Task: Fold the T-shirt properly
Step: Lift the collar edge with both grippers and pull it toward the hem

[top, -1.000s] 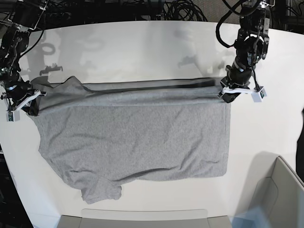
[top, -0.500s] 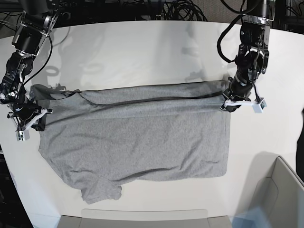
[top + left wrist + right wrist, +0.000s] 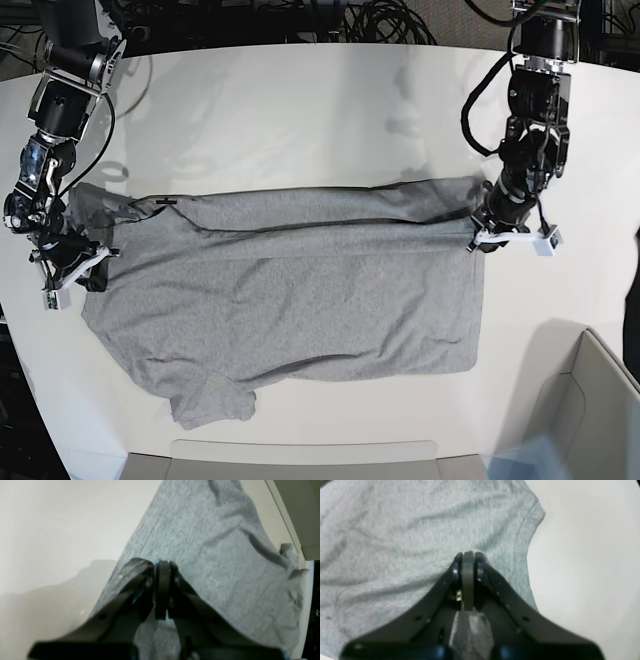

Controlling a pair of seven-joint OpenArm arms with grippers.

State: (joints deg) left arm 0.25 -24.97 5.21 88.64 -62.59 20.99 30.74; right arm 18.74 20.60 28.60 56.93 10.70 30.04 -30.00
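i see the shirt (image 3: 290, 290) lying flat on the white desk (image 3: 300, 110), plain grey side up, taking up most of the middle. its far strip is doubled toward me over the body, with a dark crease line running along that fold. one sleeve (image 3: 205, 400) sticks out at the shirt's near corner, rumpled.

left gripper (image 3: 482, 228) sits at the shirt's far corner on the base view's right. in the left wrist view its fingers (image 3: 172, 575) are pressed together with a pinch of shirt (image 3: 215, 555) fabric caught between them, so i read it as clamped on the cloth. the corner looks slightly raised off the desk (image 3: 55, 530) there, fabric draping away from the grip in soft wrinkles.

right gripper (image 3: 82, 262) is at the opposite far corner of the shirt, on the base view's left, next to the other sleeve. in the right wrist view its fingers (image 3: 456, 566) are also squeezed together on a fold of shirt (image 3: 395, 530), with the stitched sleeve hem (image 3: 520, 545) just beside them and bare desk (image 3: 582, 567) past it.

both arms reach in from the far side of the shirt, one at each end of the folded strip. a grey bin (image 3: 590, 410) stands off the shirt's near right corner, well apart from it. black cables (image 3: 385, 22) pile up beyond the desk's far edge.
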